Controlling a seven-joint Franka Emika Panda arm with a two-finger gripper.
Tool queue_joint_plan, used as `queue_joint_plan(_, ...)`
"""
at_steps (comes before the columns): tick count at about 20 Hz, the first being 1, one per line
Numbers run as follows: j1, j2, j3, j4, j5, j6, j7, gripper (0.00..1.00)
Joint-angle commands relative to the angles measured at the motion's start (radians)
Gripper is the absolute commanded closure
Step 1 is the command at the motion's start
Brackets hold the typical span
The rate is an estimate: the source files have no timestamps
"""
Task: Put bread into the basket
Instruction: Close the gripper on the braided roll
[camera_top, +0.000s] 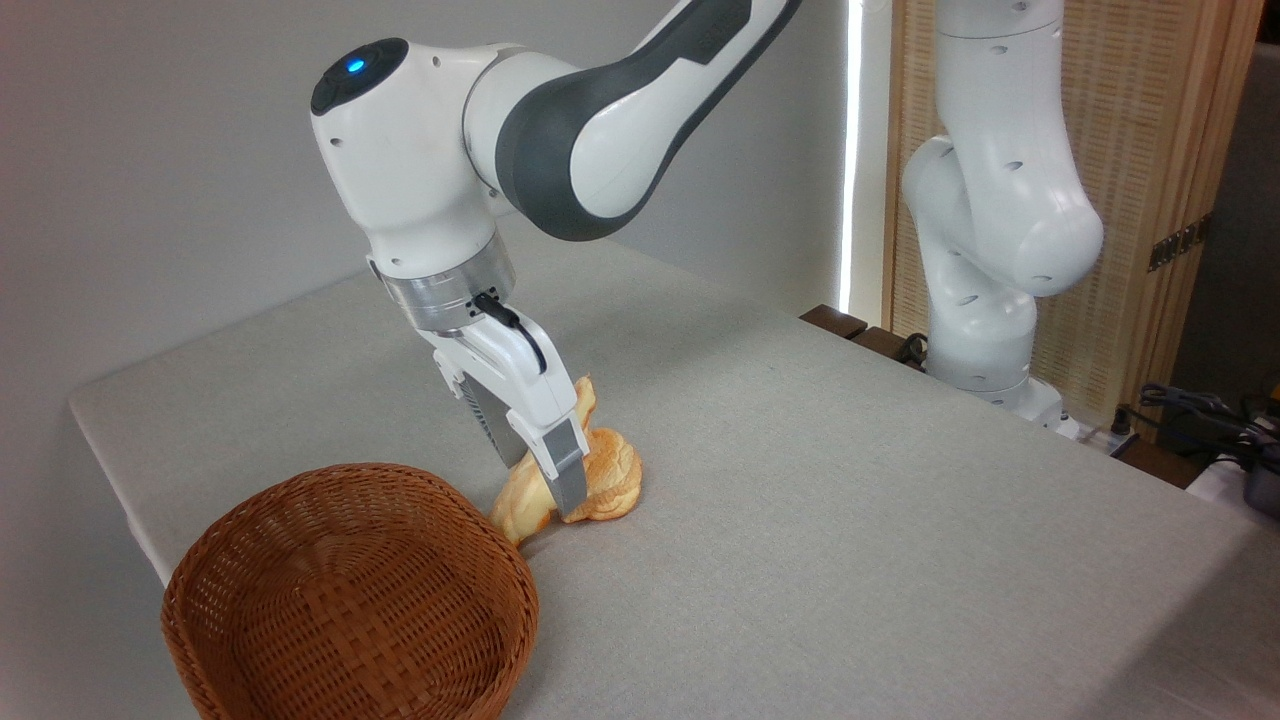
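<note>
The bread (520, 510) is a long golden-yellow twisted loaf on the grey table. Its near end lies just right of the basket rim and its far end pokes out behind the gripper body. My gripper (538, 488) comes down on the loaf's middle, one finger on each side, and is open. The loaf still rests on the table. The basket (400, 640), round and of brown wicker, stands at the front left with nothing in it, about a hand's width from the fingertips.
A small round stacked bun (618, 478) sits against the loaf's right side, next to my front finger. The arm's white base (985, 330) stands at the table's far right edge. Cables (1200, 415) lie beyond that edge.
</note>
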Motion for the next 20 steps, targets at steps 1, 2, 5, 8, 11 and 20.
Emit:
queue_joint_plan(1, -0.004, 0.004, -0.014, -0.006, 0.009, 0.015, 0.009, 0.00)
queue_joint_plan(2, -0.004, 0.002, -0.014, -0.006, 0.009, 0.015, 0.009, 0.02)
queue_joint_plan(5, -0.004, 0.002, -0.016, -0.002, 0.006, 0.017, 0.012, 0.49)
queue_joint_plan(8, -0.004, 0.001, -0.026, 0.003, 0.002, 0.017, 0.012, 0.60)
queue_joint_plan(11, -0.004, -0.004, -0.028, 0.012, -0.006, 0.017, 0.014, 0.60)
queue_joint_plan(20, -0.004, -0.006, -0.028, 0.015, -0.006, 0.015, 0.015, 0.60)
